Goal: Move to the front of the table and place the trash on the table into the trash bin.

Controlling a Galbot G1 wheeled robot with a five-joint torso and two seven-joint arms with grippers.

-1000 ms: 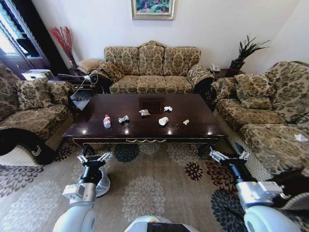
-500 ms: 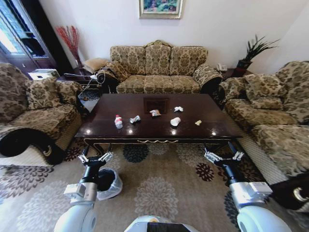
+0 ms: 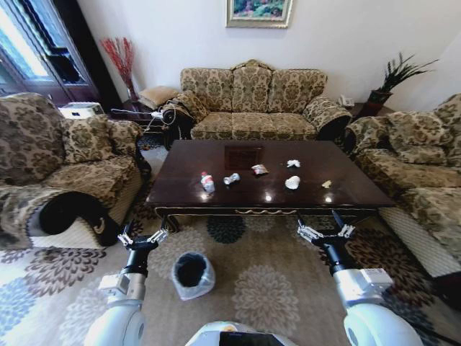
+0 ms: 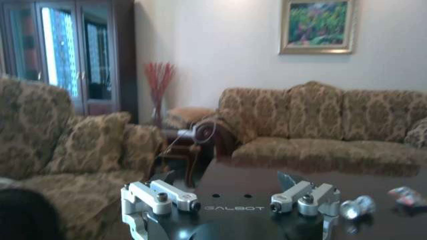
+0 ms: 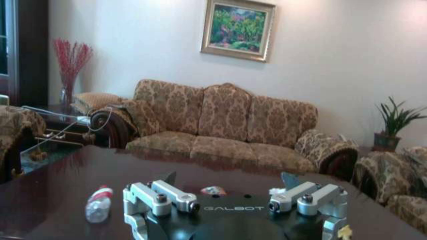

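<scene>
A patterned carpet, floral sofas and a framed painting surround the dark bench [image 3: 216,194] in the head view. The approach is judged nearly done, with the bench front just beyond the arms; no disposal is done: the small bottle [image 3: 207,182], shiny wrappers [image 3: 231,179], white cup [image 3: 292,182], crumpled paper [image 3: 292,163] and yellowish bit [image 3: 326,184] lie on top. The lined trash bin [image 3: 191,274] stands on the carpet at 6 o'clock from the bottle. The left hand [image 3: 142,238] and right hand [image 3: 325,231] are spread, holding nothing.

In the left wrist view, the left hand [image 4: 230,200] is seen apart and empty.

In the right wrist view, the right hand [image 5: 233,199] is likewise apart, the bottle [image 5: 97,204] beyond it.
</scene>
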